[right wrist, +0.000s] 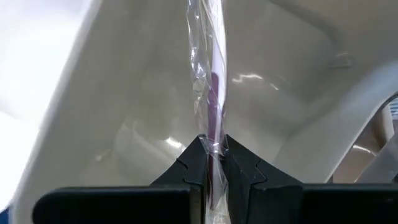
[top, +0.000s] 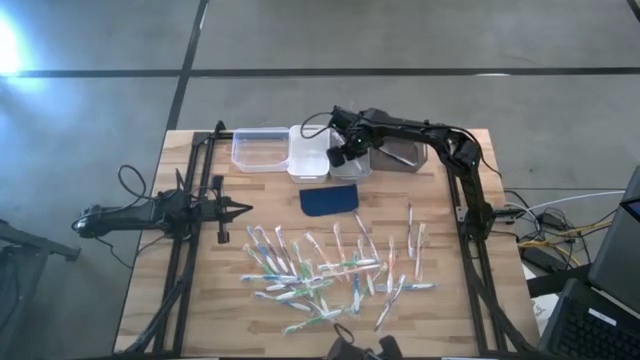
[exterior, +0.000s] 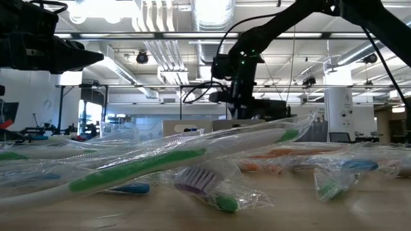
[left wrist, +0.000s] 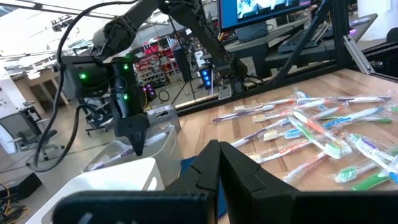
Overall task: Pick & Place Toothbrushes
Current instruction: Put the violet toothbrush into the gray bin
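Observation:
Several wrapped toothbrushes (top: 330,272) lie scattered on the wooden table's near half, also seen up close in the low view (exterior: 160,163) and in the left wrist view (left wrist: 311,127). My right gripper (top: 341,157) reaches over the row of bins at the far edge, pointing down into a pale bin (right wrist: 124,93), and is shut on one wrapped toothbrush (right wrist: 211,81) with a purple accent. My left gripper (top: 242,208) waits shut over the table's left side, touching nothing; its own view shows the closed fingers (left wrist: 219,163). My right gripper pinches the wrapped toothbrush between its two fingers, on the stick just past the fingertips (right wrist: 216,134), wrapper included. The fingers come from above, pointing down, and cross the stick. The toothbrush lies roughly level across the fingertips over the pale bin; whether its far end touches the bottom does not show.
A clear bin (top: 258,150), a white bin (top: 308,152) and grey bins (top: 402,152) stand in a row at the far edge. A dark blue pad (top: 329,199) lies in front of them. Black frame rails run along the table's left and right sides.

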Controlling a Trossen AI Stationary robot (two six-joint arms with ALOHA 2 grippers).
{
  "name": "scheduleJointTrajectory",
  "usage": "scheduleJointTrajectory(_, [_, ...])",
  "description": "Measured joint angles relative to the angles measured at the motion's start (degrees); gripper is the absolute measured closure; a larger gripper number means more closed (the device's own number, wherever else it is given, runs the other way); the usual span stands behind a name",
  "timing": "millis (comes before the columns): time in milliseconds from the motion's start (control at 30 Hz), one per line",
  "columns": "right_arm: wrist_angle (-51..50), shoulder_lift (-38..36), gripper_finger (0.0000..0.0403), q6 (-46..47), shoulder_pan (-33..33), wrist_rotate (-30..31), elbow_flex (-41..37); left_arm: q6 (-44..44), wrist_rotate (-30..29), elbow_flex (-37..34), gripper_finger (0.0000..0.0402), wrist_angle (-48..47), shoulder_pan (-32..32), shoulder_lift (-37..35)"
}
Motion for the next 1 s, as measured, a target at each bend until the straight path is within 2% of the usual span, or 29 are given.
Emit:
scheduleJointTrajectory(633, [1.60, 2.72, 0.0379, -1.11, 0.00, 1.31, -0.74, -0.02, 0.00, 0.01, 0.0390, -0.01, 0.04, 0.00])
scheduleJointTrajectory(733, [1.75, 2.72, 0.0366, -1.11, 0.00, 1.29, -0.67, 0.00, 0.00, 0.00, 0.0390, -0.01, 0.02, -0.01])
scheduleJointTrajectory(1000, [1.93, 2.72, 0.0302, -1.35, 0.00, 1.25, -0.43, 0.00, 0.00, -0.01, 0.0390, 0.01, 0.02, -0.01])
